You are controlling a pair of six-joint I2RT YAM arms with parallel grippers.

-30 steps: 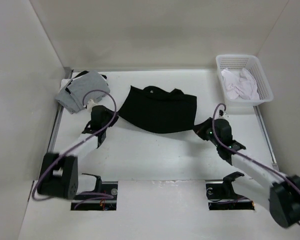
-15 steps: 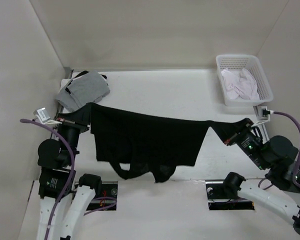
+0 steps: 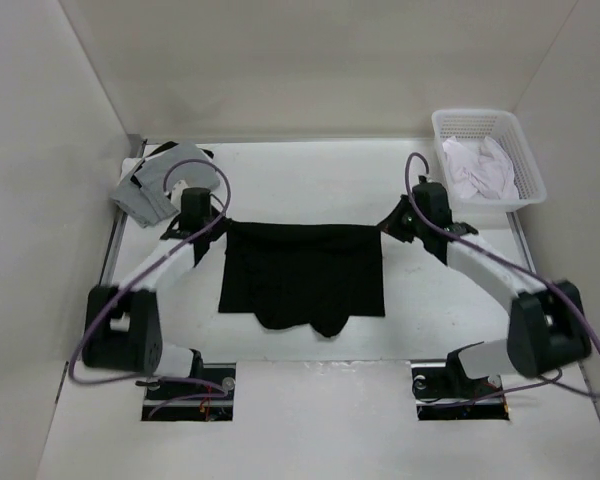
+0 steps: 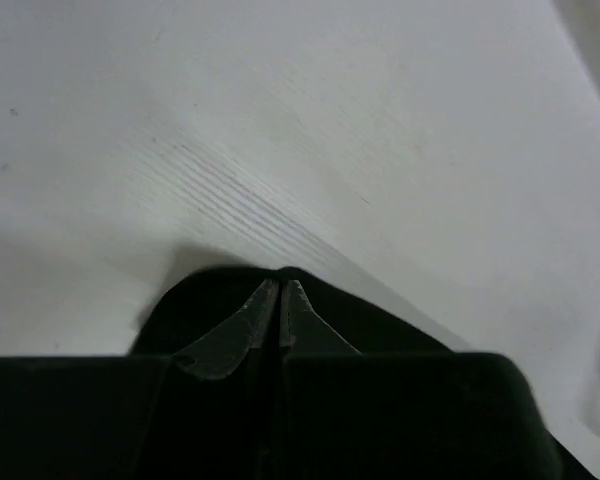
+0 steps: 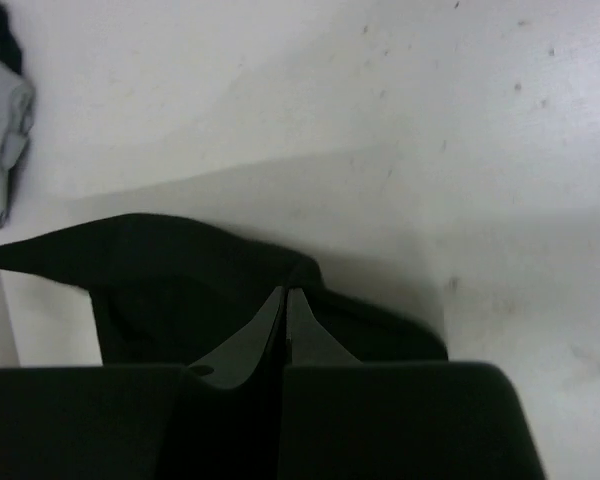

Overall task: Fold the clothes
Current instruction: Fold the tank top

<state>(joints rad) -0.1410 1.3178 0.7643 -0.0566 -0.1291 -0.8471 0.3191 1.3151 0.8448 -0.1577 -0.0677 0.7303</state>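
The clothes (image 3: 302, 275), a plain black top, hang from my grippers over the white table, the strap end (image 3: 305, 322) towards the arms. My left gripper (image 3: 220, 222) is shut on the far left corner and my right gripper (image 3: 387, 228) on the far right corner, with the far edge pulled straight between them. In the left wrist view the fingertips (image 4: 281, 287) are pressed together with black fabric (image 4: 400, 330) bunched round them. The right wrist view has the same: the right gripper (image 5: 285, 297) pinching black cloth (image 5: 180, 260).
A pile of grey garments (image 3: 165, 180) lies at the table's far left corner, just behind the left gripper, and its edge (image 5: 0, 130) appears in the right wrist view. A white basket (image 3: 521, 150) holding white garments (image 3: 480, 168) stands at the far right. Walls enclose the table.
Both arms held the black top stretched wide in the air near the bases. They have swung forward and down, and the top now hangs over the table, narrower.
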